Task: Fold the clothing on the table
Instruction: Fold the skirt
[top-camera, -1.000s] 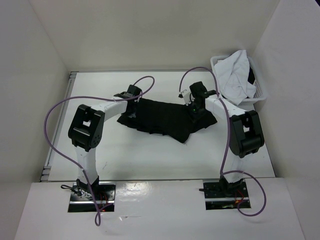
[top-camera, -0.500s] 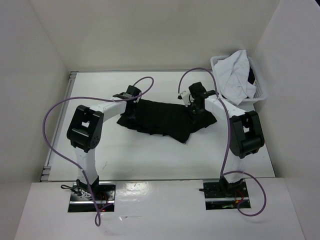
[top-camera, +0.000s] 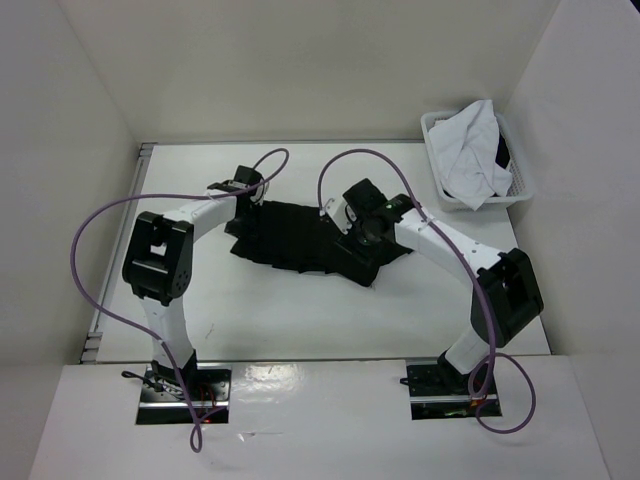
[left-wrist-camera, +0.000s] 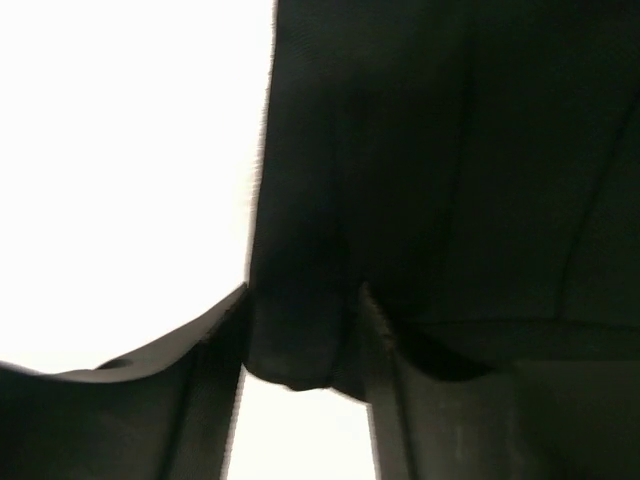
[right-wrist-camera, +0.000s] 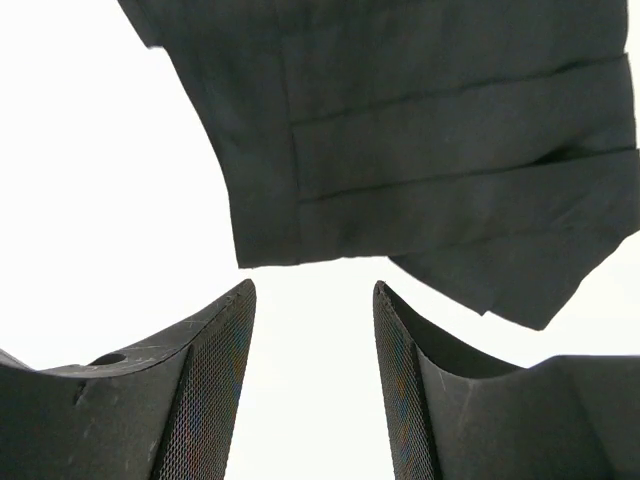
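White surface (top-camera: 300, 310) carrying two things
A black pleated skirt (top-camera: 295, 238) is lying rumpled near the middle, and a small white plastic basket (top-camera: 521, 182) is sitting in the far right corner.

basket (top-camera: 519, 182): white plastic, latticed sides, at 2 o'clock in the overhead view | white garment (top-camera: 468, 150): crumpled, heaped inside the basket, spilling over its rim at 7 o'clock | dark trim at the garment's 3 o'clock edge

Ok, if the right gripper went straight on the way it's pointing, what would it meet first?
Probably the edge of the black skirt, just ahead of the right gripper. Only bare table shows between its open fingers, so it might touch that first; depth is unclear.
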